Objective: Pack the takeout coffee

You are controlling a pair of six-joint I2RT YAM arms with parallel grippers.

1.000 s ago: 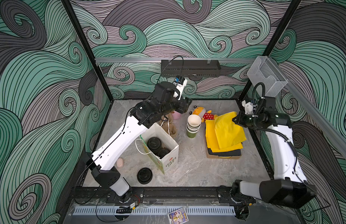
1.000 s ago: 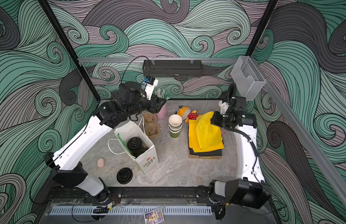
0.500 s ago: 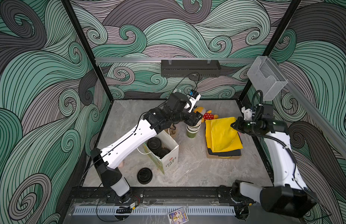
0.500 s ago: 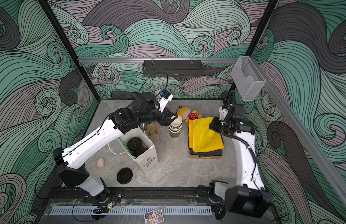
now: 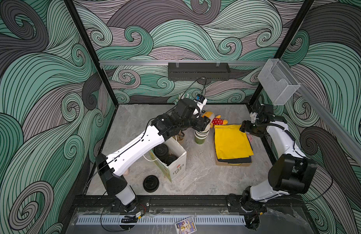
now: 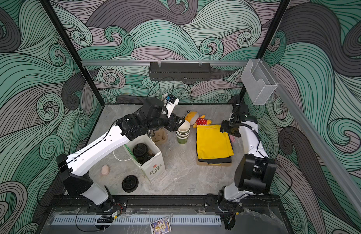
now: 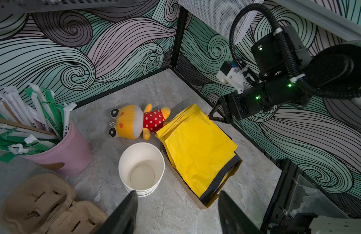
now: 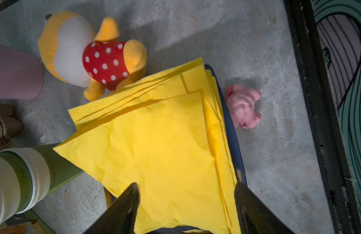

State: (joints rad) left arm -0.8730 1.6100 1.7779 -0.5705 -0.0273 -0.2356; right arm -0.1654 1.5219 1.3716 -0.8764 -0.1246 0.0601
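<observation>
The takeout coffee (image 5: 161,151) (image 6: 140,150) shows as two black-lidded cups standing inside the white paper bag (image 5: 176,169) (image 6: 154,172) at the middle left in both top views; the bag walls hide their sides. My left gripper (image 5: 205,126) (image 7: 177,202) hangs part open, high above the rim of a stack of lidless cups (image 5: 201,136) (image 7: 142,168), with nothing between its fingers. My right gripper (image 5: 243,128) (image 8: 186,194) is open and empty above the far corner of the yellow napkins (image 5: 231,143) (image 8: 155,141).
A loose black lid (image 5: 151,183) lies in front of the bag. An orange plush toy (image 5: 215,120), a pink cup of straws (image 7: 62,150) and a cardboard cup carrier (image 7: 44,204) sit near the back. A small pink toy (image 8: 244,107) lies beside the napkin tray.
My right gripper has opened and let go of the yellow napkin, which now lies flat. The left arm swung right from the straw cup to over the lidless cup stack.
</observation>
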